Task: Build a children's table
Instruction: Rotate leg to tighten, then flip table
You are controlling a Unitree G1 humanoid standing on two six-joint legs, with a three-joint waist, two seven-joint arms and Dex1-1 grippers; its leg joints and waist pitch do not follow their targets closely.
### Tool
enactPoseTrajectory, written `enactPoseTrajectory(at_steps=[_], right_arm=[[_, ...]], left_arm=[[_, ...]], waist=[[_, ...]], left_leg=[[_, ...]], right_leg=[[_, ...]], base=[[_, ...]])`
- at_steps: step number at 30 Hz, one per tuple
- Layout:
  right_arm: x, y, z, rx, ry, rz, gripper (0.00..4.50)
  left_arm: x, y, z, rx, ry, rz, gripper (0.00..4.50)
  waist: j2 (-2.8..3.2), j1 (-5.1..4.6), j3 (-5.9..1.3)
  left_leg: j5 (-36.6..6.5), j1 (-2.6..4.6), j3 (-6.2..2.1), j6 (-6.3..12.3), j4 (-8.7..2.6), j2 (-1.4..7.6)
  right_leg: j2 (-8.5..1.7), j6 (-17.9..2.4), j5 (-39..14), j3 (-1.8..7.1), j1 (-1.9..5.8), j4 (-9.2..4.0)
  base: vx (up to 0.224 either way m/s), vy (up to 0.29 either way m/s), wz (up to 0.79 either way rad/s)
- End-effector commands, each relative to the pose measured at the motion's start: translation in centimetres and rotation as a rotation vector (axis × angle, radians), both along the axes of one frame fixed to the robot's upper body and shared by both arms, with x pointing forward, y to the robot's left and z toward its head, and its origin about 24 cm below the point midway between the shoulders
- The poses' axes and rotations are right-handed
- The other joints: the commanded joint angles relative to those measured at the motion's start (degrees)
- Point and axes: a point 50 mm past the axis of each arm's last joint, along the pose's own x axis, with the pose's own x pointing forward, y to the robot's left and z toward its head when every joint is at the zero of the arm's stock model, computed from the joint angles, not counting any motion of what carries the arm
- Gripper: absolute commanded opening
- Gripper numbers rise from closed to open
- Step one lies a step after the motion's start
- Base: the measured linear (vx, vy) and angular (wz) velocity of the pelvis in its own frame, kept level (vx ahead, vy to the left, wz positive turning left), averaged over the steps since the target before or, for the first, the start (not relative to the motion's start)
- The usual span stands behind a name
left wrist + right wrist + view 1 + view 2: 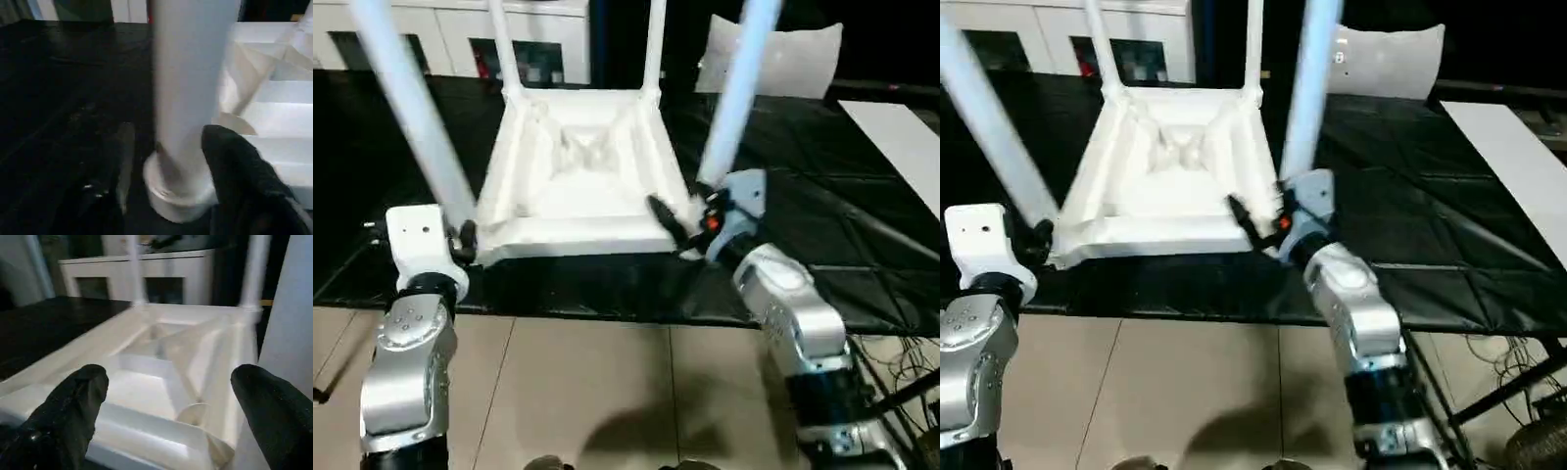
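Lying upside down on the black mat [822, 264], the table [573, 186] has its four legs up. My left gripper [168, 169] straddles the near-left leg [188, 88], fingers apart, not clamped. My right gripper [168, 416] hangs wide open beside the near-right leg [734, 98].

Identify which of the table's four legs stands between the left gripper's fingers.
The near-left leg, at the table's corner beside the left gripper. The other near leg stands by the right gripper.

Robot test room, staged like a home

A black padded mat [862, 255], tiled floor [607, 392], loose cables [901, 367] and a white cabinet [460, 39] were seen.
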Motion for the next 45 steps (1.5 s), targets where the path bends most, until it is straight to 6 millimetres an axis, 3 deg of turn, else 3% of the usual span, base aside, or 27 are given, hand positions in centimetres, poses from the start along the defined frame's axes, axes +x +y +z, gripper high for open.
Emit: enactPoseTrajectory(at_steps=[1,3,6,9,10,15,18,21,22,27,34,35,37,38,42,45], right_arm=[[0.6,-2.3,-0.3,-0.026,0.004,-0.108,4.50],[0.5,-2.3,-0.3,-0.028,0.004,-0.107,4.50],[0.2,-2.1,-0.4,-0.017,0.008,-0.081,4.50],[-0.8,-1.2,-1.0,-0.018,0.023,-0.013,4.50],[-1.3,-0.7,-1.3,-0.020,0.026,0.006,4.50],[-2.6,0.6,-1.9,-0.001,0.046,0.102,4.50],[-4.3,2.0,-2.7,-0.017,0.078,0.240,4.50],[-4.8,2.3,-3.0,-0.023,0.090,0.268,4.50],[-5.1,2.5,-3.2,-0.024,0.101,0.282,4.50],[-5.5,2.7,-3.3,-0.027,0.111,0.298,4.50],[-5.7,2.9,-3.4,-0.045,0.114,0.316,4.50],[-5.7,2.9,-3.4,-0.046,0.116,0.322,4.50],[-5.8,3.1,-3.5,-0.040,0.127,0.340,4.50],[-5.7,3.3,-3.7,-0.015,0.150,0.337,4.50],[-5.2,3.3,-3.9,0.014,0.181,0.278,4.50],[-4.0,2.8,-4.0,0.082,0.217,0.165,4.50]], left_arm=[[0.4,-1.1,-0.3,-0.037,0.003,-0.051,2.78],[0.5,-1.4,-0.4,-0.044,0.004,-0.067,3.04],[1.0,-2.0,-0.8,-0.065,0.008,-0.112,3.11],[1.7,-2.5,-1.5,-0.074,0.032,-0.175,3.11],[1.9,-2.4,-1.8,-0.061,0.048,-0.168,3.11],[2.8,-1.6,-1.9,-0.053,0.043,-0.127,3.11],[3.9,-1.3,-1.8,-0.094,0.010,-0.136,2.84],[4.4,-1.4,-1.6,-0.103,-0.002,-0.155,2.64],[4.6,-1.6,-1.6,-0.108,-0.008,-0.172,2.56],[4.8,-2.3,-1.8,-0.134,-0.015,-0.190,2.15],[5.0,-2.6,-1.9,-0.184,-0.036,-0.189,2.04],[5.0,-2.7,-1.9,-0.199,-0.041,-0.190,2.04],[5.0,-2.9,-1.8,-0.256,-0.051,-0.183,2.04],[5.0,-3.2,-1.7,-0.361,-0.065,-0.165,2.04],[5.0,-3.9,-1.7,-0.475,-0.066,-0.159,2.04],[4.5,-5.9,-2.0,-0.686,-0.039,-0.162,2.04]], waist=[[0.72,0.14,-3.60],[0.54,0.24,-3.55],[0.55,0.36,-3.66],[0.65,0.49,-3.63],[0.51,0.39,-3.79],[0.40,0.20,-3.77],[0.72,0.26,-3.67],[0.61,0.22,-3.68],[1.07,0.29,-3.68],[0.92,0.35,-3.62],[0.69,0.48,-3.51],[0.41,0.48,-3.53],[0.60,0.58,-3.56],[0.54,0.58,-3.55],[0.36,0.56,-3.65],[0.23,0.56,-3.70]], left_leg=[[-8.40,0.31,-0.70,0.42,-5.06,3.51],[-8.46,0.32,-0.52,0.67,-5.07,3.56],[-7.26,0.10,-0.53,1.45,-5.07,3.49],[-7.67,0.40,-0.37,1.59,-5.04,3.49],[-6.26,-0.06,-0.62,1.63,-5.16,3.62],[-5.82,-0.04,-0.39,2.72,-4.96,3.52],[-7.39,0.12,-0.50,2.55,-5.12,3.65],[-8.34,0.15,-0.63,1.67,-5.30,3.93],[-8.69,0.20,-0.62,1.39,-5.28,3.92],[-9.55,0.22,-0.58,0.87,-5.35,3.95],[-10.23,0.17,-0.57,0.73,-5.44,3.97],[-10.13,0.11,-0.54,0.78,-5.42,3.97],[-9.57,0.13,-0.56,0.86,-5.36,3.98],[-9.51,0.11,-0.54,0.88,-5.37,3.98],[-7.76,-0.06,-0.51,1.44,-5.22,3.95],[-5.84,-0.10,-0.18,1.92,-4.94,3.87]], right_leg=[[-4.90,-10.85,-8.46,3.32,2.40,-3.84],[-4.78,-10.78,-8.63,3.34,2.34,-3.92],[-4.75,-10.31,-8.01,3.26,2.51,-3.83],[-4.67,-9.83,-8.86,3.33,2.25,-4.10],[-4.80,-9.75,-6.99,3.26,2.74,-3.76],[-4.76,-10.45,-6.36,3.26,2.60,-3.85],[-4.82,-9.79,-8.86,3.30,2.50,-4.15],[-4.99,-10.21,-9.02,3.34,2.43,-4.03],[-4.98,-10.37,-9.03,3.38,2.35,-4.02],[-5.02,-10.62,-9.12,3.43,2.34,-4.11],[-5.11,-10.10,-10.84,3.49,2.33,-4.31],[-5.15,-10.03,-10.98,3.50,2.39,-4.34],[-5.19,-10.16,-10.60,3.49,2.34,-4.19],[-5.18,-10.33,-10.43,3.50,2.34,-4.17],[-5.27,-11.11,-9.30,3.46,2.41,-4.00],[-5.34,-12.18,-8.55,3.50,2.39,-3.86]], base=[[0.000,0.000,0.00],[0.000,0.000,0.00],[0.000,0.000,0.00],[0.000,0.000,0.00],[0.000,0.000,0.00],[0.000,0.000,0.00],[0.000,0.000,0.00],[0.000,0.000,0.00],[0.000,0.000,0.00],[0.000,0.000,0.00],[0.000,0.000,0.00],[0.000,0.000,0.00],[0.000,0.000,0.00],[0.000,0.000,0.00],[0.000,0.000,0.00],[0.000,0.000,0.00]])
